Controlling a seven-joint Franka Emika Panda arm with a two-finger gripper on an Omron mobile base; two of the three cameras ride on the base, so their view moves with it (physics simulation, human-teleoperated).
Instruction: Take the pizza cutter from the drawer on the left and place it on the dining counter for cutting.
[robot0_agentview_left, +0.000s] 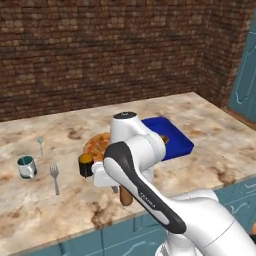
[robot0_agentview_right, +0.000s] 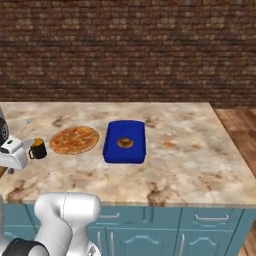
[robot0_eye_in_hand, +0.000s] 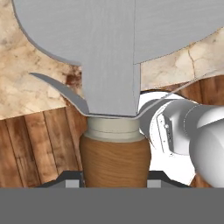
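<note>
Jaws clamped on the pizza cutter's (robot0_eye_in_hand: 114, 153) wooden handle, the gripper (robot0_eye_in_hand: 114, 186) hovers over the dining counter's (robot0_agentview_left: 210, 150) near edge; only setting it down remains.

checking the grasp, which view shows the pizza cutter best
The hand view: the pizza cutter is seen close up, with its brown handle between the fingers and its grey blade over the dining counter. In the left base view only the handle's brown end pokes out below the arm. The right base view adds nothing clear.
</note>
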